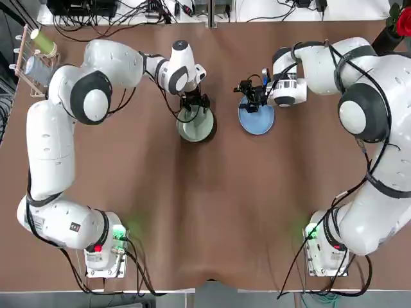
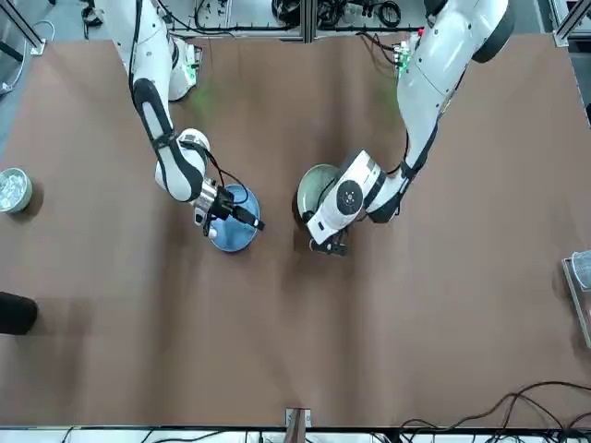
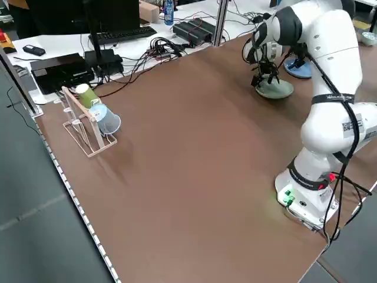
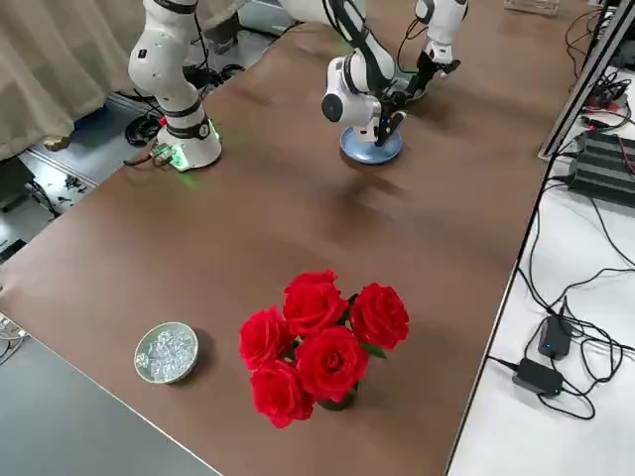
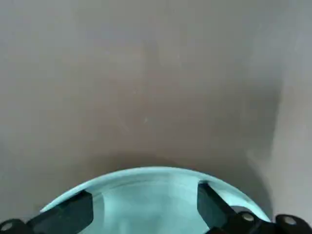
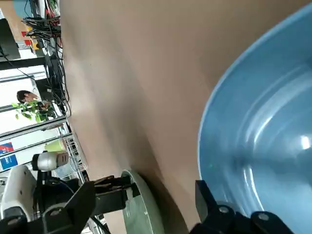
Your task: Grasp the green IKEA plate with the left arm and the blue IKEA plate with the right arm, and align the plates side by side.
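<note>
The pale green plate [image 1: 196, 126] lies flat on the brown table, with the light blue plate [image 1: 256, 119] a short gap to its right. My left gripper [image 1: 194, 102] hangs over the green plate's far rim, fingers pointing down and open. The left wrist view shows that plate [image 5: 146, 195] just below the spread fingers [image 5: 73, 214]. My right gripper [image 1: 252, 96] stands open at the blue plate's far-left rim. In the right wrist view the blue plate [image 6: 263, 136] fills one side, and one finger [image 6: 209, 204] is over its rim.
A wooden rack with cups [image 1: 35, 61] stands at the far left edge. A bunch of red roses [image 4: 317, 337] and a small pale green bowl [image 4: 167, 352] sit at the right end of the table. Cables and electronics lie beyond the far edge.
</note>
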Robot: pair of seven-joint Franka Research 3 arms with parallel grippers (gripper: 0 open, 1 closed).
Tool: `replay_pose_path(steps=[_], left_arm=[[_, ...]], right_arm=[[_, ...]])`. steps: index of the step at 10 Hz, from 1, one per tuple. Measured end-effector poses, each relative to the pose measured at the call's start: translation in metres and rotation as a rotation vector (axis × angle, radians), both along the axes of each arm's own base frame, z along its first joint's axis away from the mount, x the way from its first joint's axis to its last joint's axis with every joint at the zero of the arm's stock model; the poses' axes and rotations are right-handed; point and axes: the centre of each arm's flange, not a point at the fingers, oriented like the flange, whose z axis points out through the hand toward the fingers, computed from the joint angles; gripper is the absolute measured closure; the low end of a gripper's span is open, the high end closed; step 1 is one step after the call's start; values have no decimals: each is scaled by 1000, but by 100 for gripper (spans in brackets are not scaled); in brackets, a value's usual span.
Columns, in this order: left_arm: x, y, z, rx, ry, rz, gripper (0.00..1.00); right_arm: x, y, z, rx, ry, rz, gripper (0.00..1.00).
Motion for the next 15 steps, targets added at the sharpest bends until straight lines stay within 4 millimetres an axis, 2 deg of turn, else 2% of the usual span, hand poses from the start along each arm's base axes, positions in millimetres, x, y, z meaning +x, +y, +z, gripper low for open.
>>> replay_pose_path(steps=[2, 7, 13, 15], left_arm=[[6, -7, 1, -8, -6, 27, 0], [7, -49, 2, 19, -59, 112, 0], [22, -64, 6, -8, -73, 191, 0], [20, -73, 6, -2, -83, 206, 0]], right_arm=[[0, 0, 0, -1, 0, 0, 9], [0, -3, -1, -10, 0, -4, 9], [3, -11, -2, -53, -4, -27, 9], [18, -17, 8, -119, -61, 18, 7]])
